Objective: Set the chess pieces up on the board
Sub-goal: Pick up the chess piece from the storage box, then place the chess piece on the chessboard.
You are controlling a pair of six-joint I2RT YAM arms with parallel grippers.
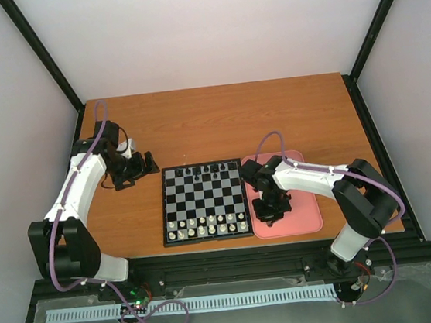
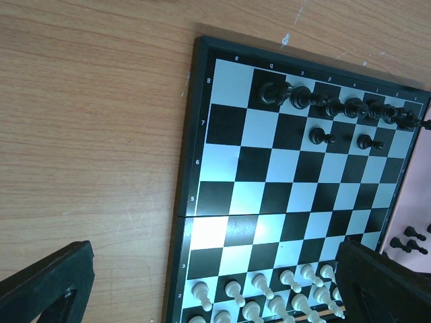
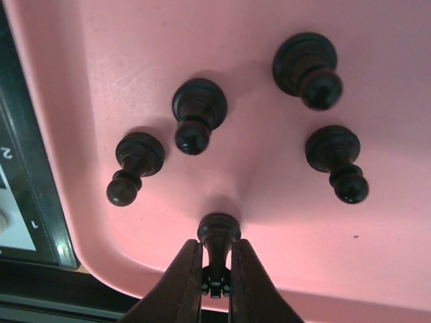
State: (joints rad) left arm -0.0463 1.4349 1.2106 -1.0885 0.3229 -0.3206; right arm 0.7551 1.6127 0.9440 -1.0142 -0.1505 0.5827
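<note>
The board (image 1: 204, 198) lies mid-table, also seen in the left wrist view (image 2: 269, 188). Black chess pieces (image 1: 201, 168) line its far row (image 2: 337, 106), with two black pawns (image 2: 320, 138) one row in. Several loose black pawns (image 3: 196, 111) stand on the pink tray (image 3: 222, 40) right of the board. My right gripper (image 3: 215, 259) is down in the tray (image 1: 303, 215), shut on the stem of one black rook (image 3: 217, 232) that still stands on the tray floor. My left gripper (image 2: 215, 296) hangs open over the bare wood just left of the board, holding nothing.
White pieces (image 1: 207, 225) fill the board's two near rows (image 2: 269, 296). The tray's near rim (image 3: 168, 286) is just below the held rook, and the board's black border (image 3: 37, 202) runs along its left. Bare wood table (image 1: 219, 122) lies beyond the board.
</note>
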